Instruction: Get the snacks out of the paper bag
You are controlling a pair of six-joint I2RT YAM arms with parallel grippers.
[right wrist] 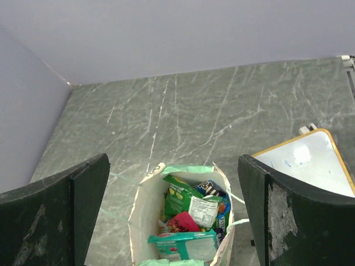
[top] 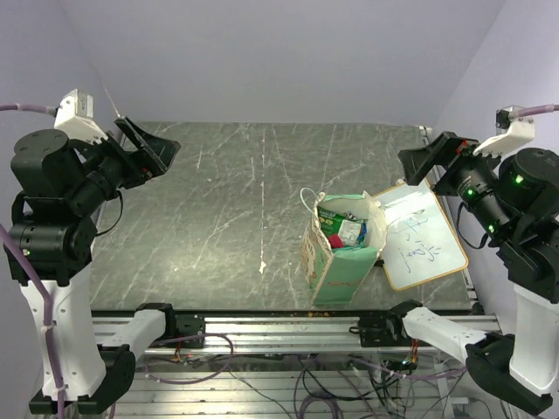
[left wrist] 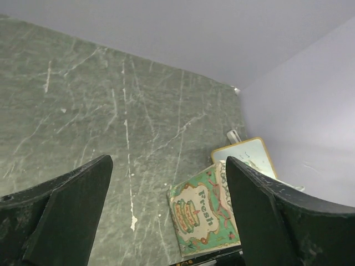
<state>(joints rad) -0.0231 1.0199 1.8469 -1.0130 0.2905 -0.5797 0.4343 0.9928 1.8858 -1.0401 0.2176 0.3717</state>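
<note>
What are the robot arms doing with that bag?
Nothing yet. Both arms are held up above the table, and the left claw and right claw are open and empty. The paper bag stands upright near the front edge, next to a whiteboard. The snacks are inside the bag, and none lie out on the table. The job is to take them out, and that has not begun.

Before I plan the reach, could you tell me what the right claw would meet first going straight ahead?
Probably the wall behind the table, passing high above the paper bag; depth is unclear.
</note>
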